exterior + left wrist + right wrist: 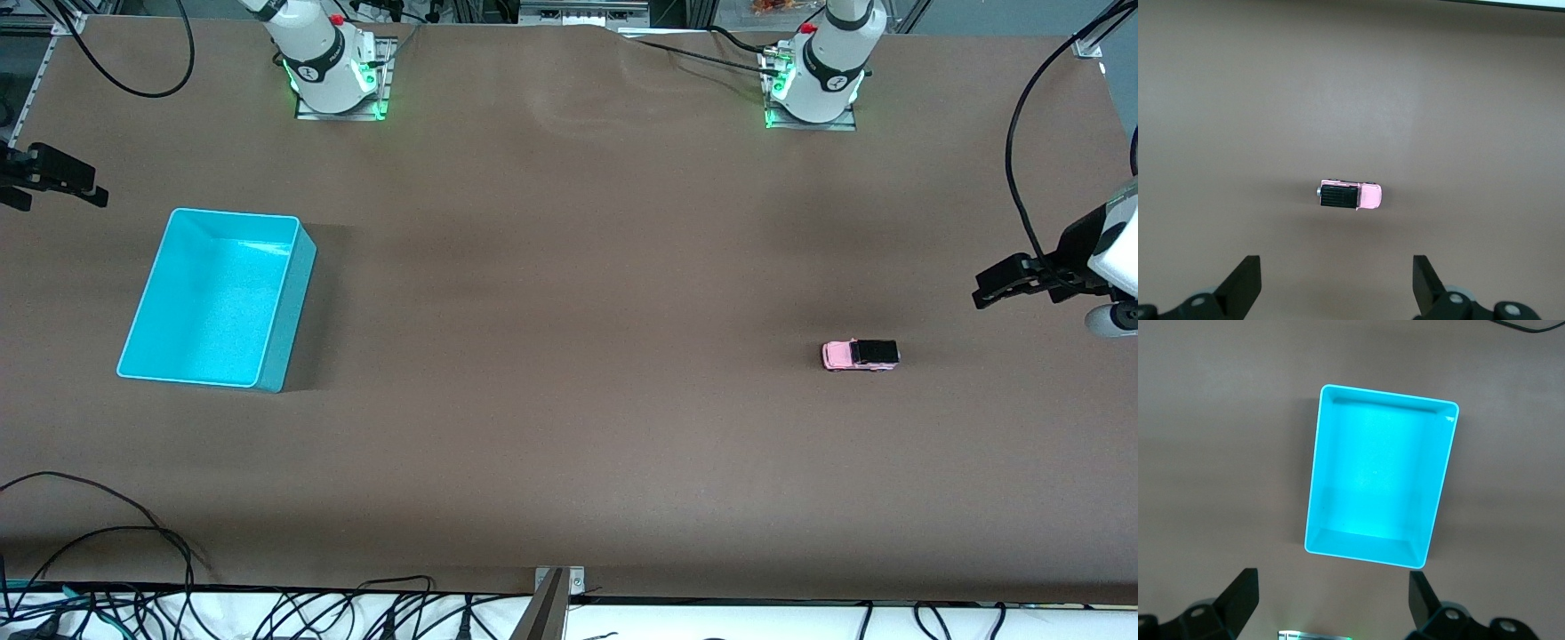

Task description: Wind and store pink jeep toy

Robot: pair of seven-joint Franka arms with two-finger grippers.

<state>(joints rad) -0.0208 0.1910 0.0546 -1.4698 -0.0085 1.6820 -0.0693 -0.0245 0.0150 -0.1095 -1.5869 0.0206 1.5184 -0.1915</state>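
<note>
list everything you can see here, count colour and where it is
pink jeep toy: one, light pink with black roof, on the table toward the left arm's end
bin: one, cyan, nothing in it, on the table toward the right arm's end
table: one, brown cover
cables: several, black, along the table edge nearest the front camera
left tool: one, black, open, in the air near the jeep's end of the table
right tool: one, black, open, in the air beside the bin

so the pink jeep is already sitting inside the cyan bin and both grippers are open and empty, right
Not quite. The pink jeep toy stands on the bare table toward the left arm's end, and the cyan bin holds nothing, as the front view shows. The left gripper and right gripper are indeed open and empty.
</note>
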